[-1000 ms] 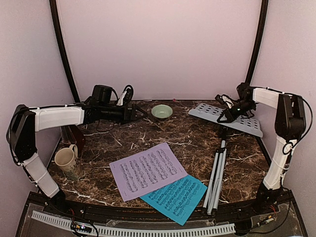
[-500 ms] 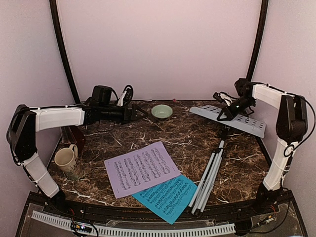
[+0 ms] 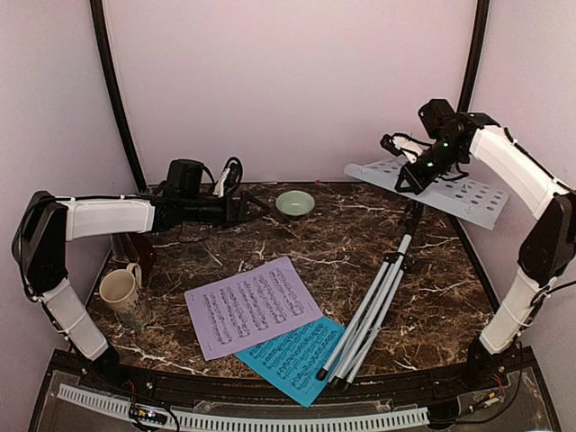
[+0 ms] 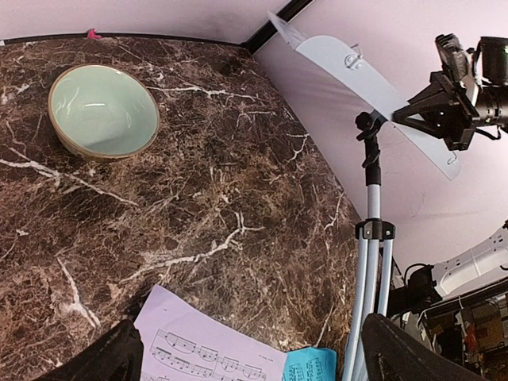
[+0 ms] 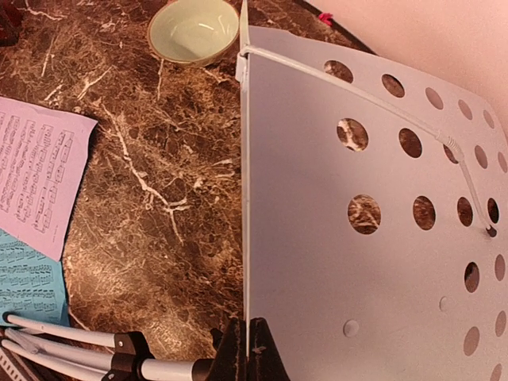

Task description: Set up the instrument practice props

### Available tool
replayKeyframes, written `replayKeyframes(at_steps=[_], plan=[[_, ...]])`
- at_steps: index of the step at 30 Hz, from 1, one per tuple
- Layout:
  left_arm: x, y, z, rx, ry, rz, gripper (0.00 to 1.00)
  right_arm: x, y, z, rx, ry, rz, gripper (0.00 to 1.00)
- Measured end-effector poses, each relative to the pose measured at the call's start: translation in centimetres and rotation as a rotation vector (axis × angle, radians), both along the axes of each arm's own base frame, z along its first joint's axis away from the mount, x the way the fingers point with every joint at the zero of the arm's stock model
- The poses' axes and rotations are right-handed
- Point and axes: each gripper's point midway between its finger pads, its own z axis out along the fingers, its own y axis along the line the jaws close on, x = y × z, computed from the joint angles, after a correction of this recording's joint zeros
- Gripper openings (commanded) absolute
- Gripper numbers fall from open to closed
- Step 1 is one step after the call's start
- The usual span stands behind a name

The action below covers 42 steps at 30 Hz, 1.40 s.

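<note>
The right gripper [image 5: 248, 329] is clenched on the edge of the perforated grey tray [image 5: 333, 262] of the silver tripod music stand [image 3: 402, 247], its two dark fingers pressed together over the thin rim in the right wrist view. From above, that arm reaches up and holds the tray clear of the marble table [image 3: 306, 247] at the far right, close to the pale back wall, with the tray's face turned upward and sloping. The stand's pole slants down from under the tray toward the near middle of the table. Its three legs [image 3: 355, 333] are folded together in a bundle, and their ends lie across the right edge of the bright-blue sheet of music [image 3: 283, 358]. The lilac sheet of music [image 3: 252, 308] lies flat near the middle front and overlaps the blue sheet's far corner. The left gripper [image 3: 245, 208] is released, its jaws spread wide and holding nothing. It hovers low over the far left of the table, pointing toward the small pale-green bowl [image 3: 295, 203], which sits just beyond it near the back wall. The left wrist view shows both of its fingers [image 4: 99, 361] at the lower corners with the music sheets and the stand's legs between them. A cream mug [image 3: 120, 292] stands at the left edge, and just behind it the dark-brown wooden metronome [image 3: 138, 252] is partly hidden under the left arm
</note>
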Motion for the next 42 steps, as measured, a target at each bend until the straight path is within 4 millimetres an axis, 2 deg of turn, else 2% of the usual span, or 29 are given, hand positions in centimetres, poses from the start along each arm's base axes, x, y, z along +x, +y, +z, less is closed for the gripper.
replayKeyframes(at_steps=[3,6,10,12,17,20,23,31,36,42], plan=[[0.0,0.0,0.0,-0.006,0.000,0.003,0.99,-0.4,0.1,2.4,-0.047,-0.091,-0.013,0.00],[-0.2,0.2,0.0,-0.014,-0.009,0.010,0.99,-1.6,0.4,4.7,-0.094,-0.171,-0.016,0.00],[-1.2,0.7,0.8,-0.030,-0.054,0.019,0.99,-3.2,2.0,7.9,-0.132,-0.272,0.013,0.00],[-1.9,0.9,1.9,-0.039,-0.095,0.022,0.99,-3.5,3.1,9.5,-0.147,-0.334,0.034,0.00],[-3.1,0.8,6.0,-0.081,-0.231,0.009,0.99,-3.8,5.1,12.1,-0.212,-0.480,0.065,0.00],[-3.6,0.6,7.3,-0.098,-0.284,-0.001,0.98,-4.1,6.0,13.4,-0.246,-0.558,0.083,0.00],[-4.2,0.2,7.5,-0.108,-0.306,-0.017,0.95,-5.0,7.0,15.7,-0.239,-0.660,0.105,0.00],[-6.6,-2.4,8.0,-0.127,-0.370,-0.089,0.89,-8.7,9.7,24.1,-0.148,-0.960,0.158,0.00],[-7.1,-3.2,8.1,-0.108,-0.421,-0.085,0.86,-9.4,10.9,27.1,-0.202,-1.095,0.157,0.00],[-6.1,-2.6,8.2,-0.034,-0.515,-0.012,0.83,-10.0,13.4,28.6,-0.310,-1.208,0.179,0.00]])
